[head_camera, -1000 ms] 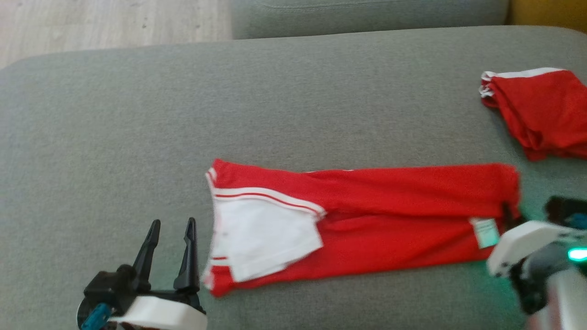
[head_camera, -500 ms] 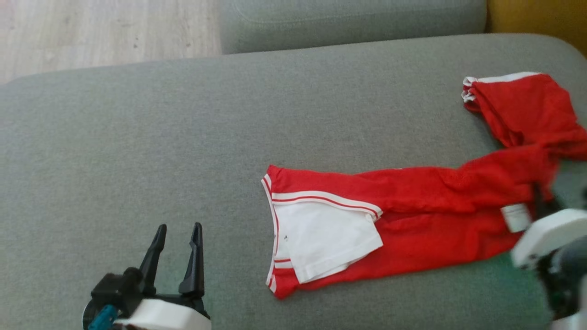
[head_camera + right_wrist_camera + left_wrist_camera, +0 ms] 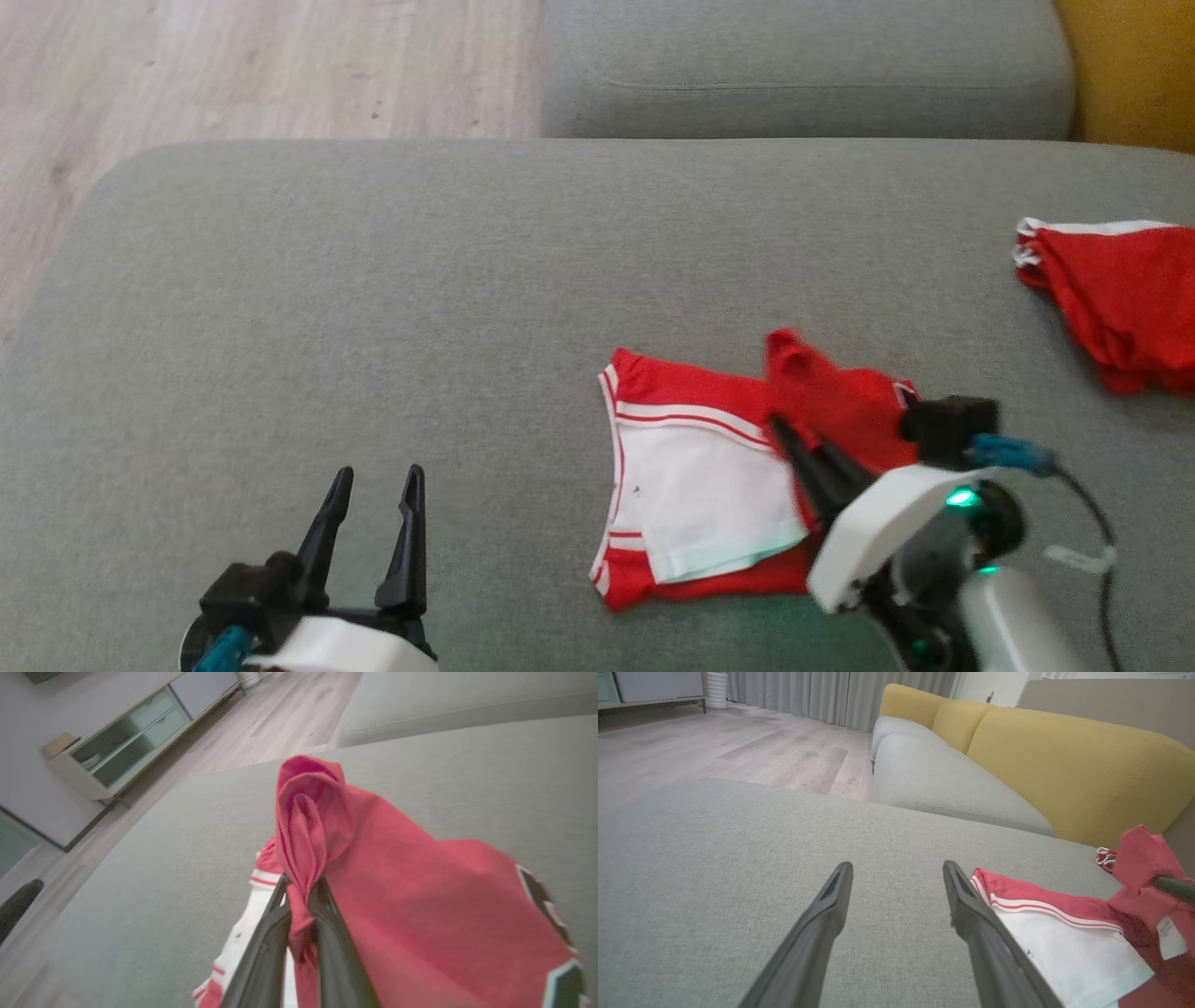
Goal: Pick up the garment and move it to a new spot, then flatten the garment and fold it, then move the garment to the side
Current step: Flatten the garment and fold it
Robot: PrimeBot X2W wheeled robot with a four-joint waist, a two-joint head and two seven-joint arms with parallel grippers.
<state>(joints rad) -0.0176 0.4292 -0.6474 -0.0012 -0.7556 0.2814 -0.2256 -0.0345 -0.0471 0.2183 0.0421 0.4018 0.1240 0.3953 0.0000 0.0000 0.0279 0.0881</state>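
Note:
The red garment [image 3: 840,401] with a white panel lies on the grey sofa seat [image 3: 373,280], right of centre. Its right end is lifted and doubled back over the rest. My right gripper [image 3: 780,429] is shut on that bunched red end, holding it above the white panel. In the right wrist view the cloth [image 3: 397,896] sticks up between the closed fingers of my right gripper [image 3: 301,882] and drapes off to the right. My left gripper [image 3: 380,476] stands open and empty at the lower left, a little left of the garment's collar edge [image 3: 1064,947].
A second red garment [image 3: 1120,299] lies folded at the seat's right edge. A grey cushion [image 3: 803,75] and a yellow backrest [image 3: 1130,75] lie beyond. Wooden floor [image 3: 233,65] shows past the seat's far-left edge. The seat's left half is bare fabric.
My right gripper has carried the garment's right end leftwards and up over the rest, so the long strip is now doubled. The left gripper stayed put; the camera shifted.

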